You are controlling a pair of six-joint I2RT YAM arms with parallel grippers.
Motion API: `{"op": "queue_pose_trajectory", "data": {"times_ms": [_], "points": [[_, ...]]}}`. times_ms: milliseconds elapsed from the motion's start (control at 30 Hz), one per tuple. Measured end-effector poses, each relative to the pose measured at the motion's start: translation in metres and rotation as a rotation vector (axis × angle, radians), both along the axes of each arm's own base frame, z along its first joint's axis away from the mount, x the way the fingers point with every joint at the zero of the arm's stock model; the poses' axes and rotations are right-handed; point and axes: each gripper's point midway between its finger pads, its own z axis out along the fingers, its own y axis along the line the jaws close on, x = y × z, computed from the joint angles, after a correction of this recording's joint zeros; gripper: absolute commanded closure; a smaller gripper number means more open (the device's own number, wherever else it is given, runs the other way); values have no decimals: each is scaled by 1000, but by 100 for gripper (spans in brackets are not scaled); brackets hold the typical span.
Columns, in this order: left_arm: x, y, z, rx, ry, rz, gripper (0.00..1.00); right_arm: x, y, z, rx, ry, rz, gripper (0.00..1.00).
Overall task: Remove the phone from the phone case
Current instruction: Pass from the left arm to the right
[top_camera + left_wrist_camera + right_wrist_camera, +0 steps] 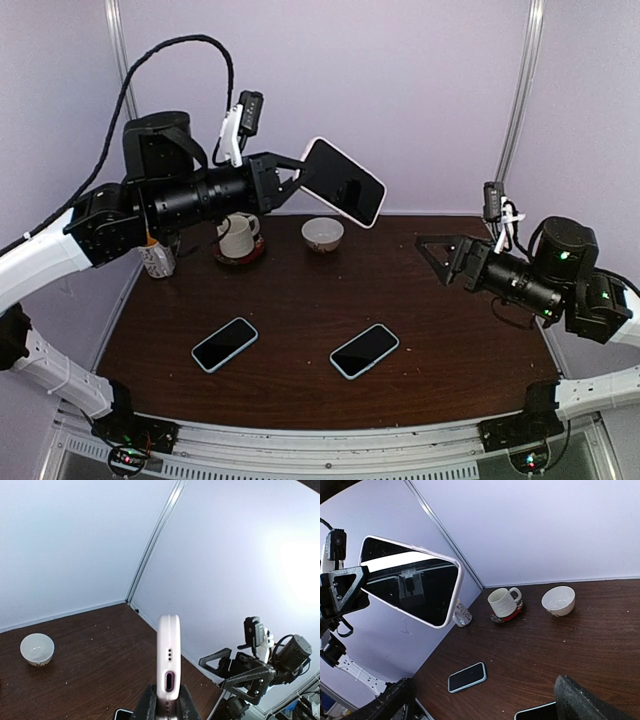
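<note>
Left claw (290, 177): pinching the phone (343, 182) by one end (held aloft).
Phone case (168, 645): white, around it.
Right claw (433, 258): spread, empty, phone well ahead.

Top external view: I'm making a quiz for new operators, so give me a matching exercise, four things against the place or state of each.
Things:
1. cased phone
2. mug
3. bowl
4. right gripper

Places or states:
A. standing on a saucer
B. open, holding nothing
C. on the table, right of the mug
D. held in the air by the left gripper

Pairs: 1-D, 2-A, 3-C, 4-B.
</note>
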Motion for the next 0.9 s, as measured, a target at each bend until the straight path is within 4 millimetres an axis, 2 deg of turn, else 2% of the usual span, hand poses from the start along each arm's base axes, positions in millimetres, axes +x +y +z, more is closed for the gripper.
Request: {"op": "queue_pose_trajectory", "data": {"times_ms": [133, 333, 433, 733, 900], "points": [[-6, 10, 23, -82, -26, -7, 100, -8, 11, 13, 90, 12, 74, 0], [-16, 14, 39, -177, -25, -47, 100, -21, 28, 31, 198, 3, 190, 0], [-21, 12, 44, -220, -14, -81, 100, -27, 35, 44, 255, -12, 242, 0], [-38, 3, 49, -345, 41, -203, 100, -32, 58, 67, 326, -39, 334, 0], [-44, 0, 49, -400, 66, -252, 100, -33, 59, 89, 382, -82, 349, 3]]}}
